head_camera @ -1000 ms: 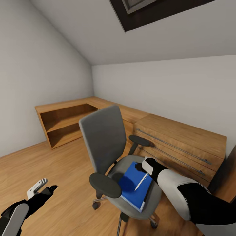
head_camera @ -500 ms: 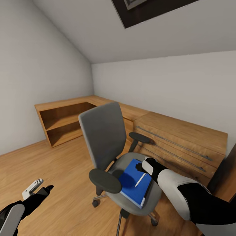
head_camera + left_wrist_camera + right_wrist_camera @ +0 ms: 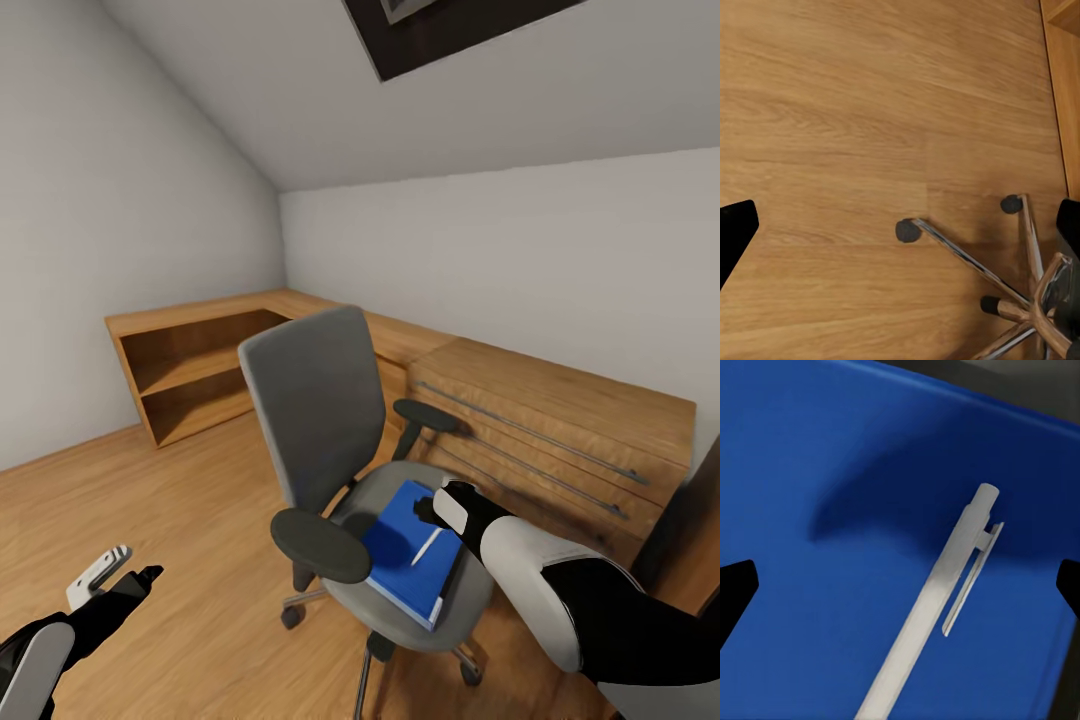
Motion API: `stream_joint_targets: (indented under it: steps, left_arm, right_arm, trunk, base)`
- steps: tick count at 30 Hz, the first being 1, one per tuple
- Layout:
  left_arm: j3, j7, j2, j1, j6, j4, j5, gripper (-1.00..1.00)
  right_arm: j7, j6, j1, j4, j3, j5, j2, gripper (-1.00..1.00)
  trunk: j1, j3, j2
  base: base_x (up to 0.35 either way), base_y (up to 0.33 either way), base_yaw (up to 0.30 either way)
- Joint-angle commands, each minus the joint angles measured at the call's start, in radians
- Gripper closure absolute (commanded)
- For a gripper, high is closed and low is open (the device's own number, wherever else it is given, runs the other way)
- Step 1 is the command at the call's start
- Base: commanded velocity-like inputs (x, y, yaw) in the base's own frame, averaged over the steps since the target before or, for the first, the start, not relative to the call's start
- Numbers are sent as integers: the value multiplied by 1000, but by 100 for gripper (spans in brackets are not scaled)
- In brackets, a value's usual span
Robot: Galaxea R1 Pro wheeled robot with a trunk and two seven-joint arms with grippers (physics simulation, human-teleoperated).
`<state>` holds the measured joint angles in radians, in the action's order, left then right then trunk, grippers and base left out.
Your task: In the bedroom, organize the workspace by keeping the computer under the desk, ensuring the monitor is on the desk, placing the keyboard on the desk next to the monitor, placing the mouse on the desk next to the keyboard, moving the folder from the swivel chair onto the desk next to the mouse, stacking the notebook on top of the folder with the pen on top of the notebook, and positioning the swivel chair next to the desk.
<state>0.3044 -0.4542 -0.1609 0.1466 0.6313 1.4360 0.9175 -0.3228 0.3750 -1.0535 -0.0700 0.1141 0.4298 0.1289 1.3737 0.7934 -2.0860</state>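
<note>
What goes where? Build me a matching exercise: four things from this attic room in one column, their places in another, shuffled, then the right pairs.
Things:
1. pen
2. folder
3. right tool
4. left tool

Places:
A. over bare wood floor, beside the chair's chrome base
B. lying on the blue folder
C. flat on the seat of the swivel chair
D. just above the folder and pen

Pairs: 1-B, 2-C, 3-D, 4-A
</note>
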Motion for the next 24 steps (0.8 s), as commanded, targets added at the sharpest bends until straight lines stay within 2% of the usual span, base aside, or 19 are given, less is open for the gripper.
stream_joint_targets:
  steps: [1, 12, 16, 24]
  left_arm:
    - [0, -9, 0, 1, 3, 1, 11, -100]
    - [1, -9, -1, 1, 4, 1, 11, -100]
    - [1, -9, 0, 1, 2, 1, 11, -100]
    - [1, -9, 0, 1, 3, 1, 11, -100]
  right_arm:
    - [-5, 6, 0, -2, 9, 9, 0, -100]
    - [-5, 6, 0, -2, 10, 9, 0, -100]
    - [-5, 5, 0, -3, 10, 9, 0, -100]
    - [-6, 5, 0, -2, 10, 9, -1, -100]
  trunk:
    - [4, 4, -8]
    - [8, 7, -15]
    - [23, 20, -43]
    - [23, 20, -43]
  base:
    - [0, 0, 0]
    - [0, 0, 0]
    - [0, 0, 0]
    - [0, 0, 0]
